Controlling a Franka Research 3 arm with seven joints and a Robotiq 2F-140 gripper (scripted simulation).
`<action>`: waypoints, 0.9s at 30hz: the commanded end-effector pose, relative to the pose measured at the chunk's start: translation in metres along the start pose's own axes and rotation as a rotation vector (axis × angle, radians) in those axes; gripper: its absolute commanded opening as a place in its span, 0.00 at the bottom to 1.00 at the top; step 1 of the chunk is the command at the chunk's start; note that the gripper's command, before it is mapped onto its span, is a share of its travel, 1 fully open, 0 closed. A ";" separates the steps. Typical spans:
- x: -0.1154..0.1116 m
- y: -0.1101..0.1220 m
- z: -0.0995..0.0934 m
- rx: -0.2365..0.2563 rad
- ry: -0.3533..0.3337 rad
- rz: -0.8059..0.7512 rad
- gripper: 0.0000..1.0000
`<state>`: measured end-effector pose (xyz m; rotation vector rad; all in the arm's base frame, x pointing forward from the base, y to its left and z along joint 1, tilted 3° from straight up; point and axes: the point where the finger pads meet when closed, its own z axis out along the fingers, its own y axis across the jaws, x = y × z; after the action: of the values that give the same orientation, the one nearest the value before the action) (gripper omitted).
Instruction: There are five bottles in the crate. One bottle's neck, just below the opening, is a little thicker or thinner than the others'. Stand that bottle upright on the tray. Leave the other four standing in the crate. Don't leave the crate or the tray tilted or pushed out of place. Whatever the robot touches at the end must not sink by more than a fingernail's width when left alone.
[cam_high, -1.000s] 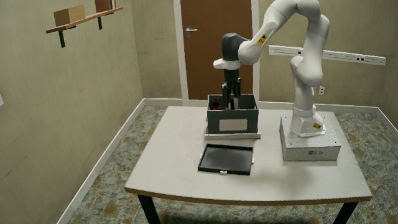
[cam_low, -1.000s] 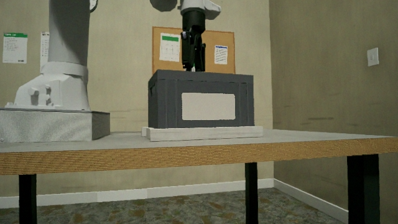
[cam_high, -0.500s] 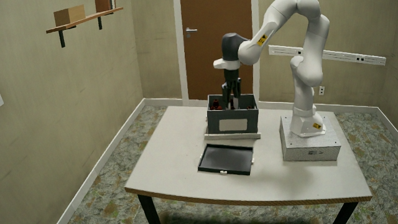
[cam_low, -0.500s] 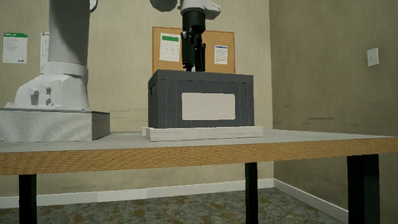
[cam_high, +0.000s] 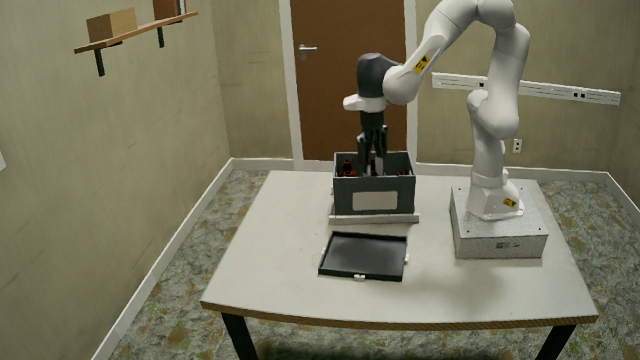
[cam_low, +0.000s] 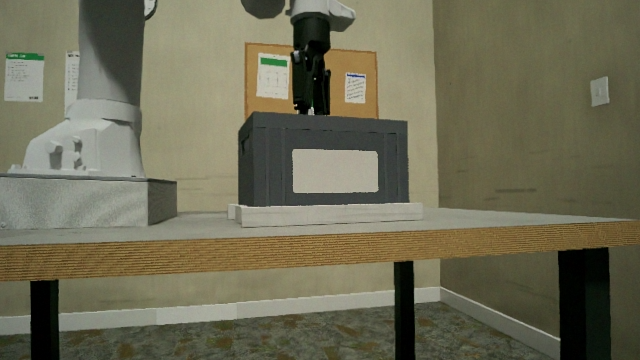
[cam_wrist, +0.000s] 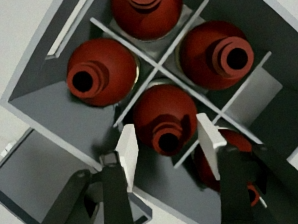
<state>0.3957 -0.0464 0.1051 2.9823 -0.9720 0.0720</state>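
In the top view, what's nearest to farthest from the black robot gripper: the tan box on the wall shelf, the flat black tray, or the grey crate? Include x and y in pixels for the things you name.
1. Grey crate (cam_high: 342, 195) (cam_low: 275, 165) (cam_wrist: 30, 80): right beneath, fingers reaching in.
2. Flat black tray (cam_high: 365, 255) (cam_wrist: 45, 167): in front of the crate.
3. Tan box (cam_high: 100, 28): upper left, on the shelf (cam_high: 145, 28).
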 end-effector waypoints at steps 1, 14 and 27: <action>-0.001 0.000 0.002 0.001 -0.002 -0.002 0.44; -0.001 0.000 0.002 0.001 -0.002 -0.002 0.10; -0.001 0.000 0.002 0.001 -0.002 -0.002 0.10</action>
<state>0.3959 -0.0464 0.1052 2.9826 -0.9725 0.0732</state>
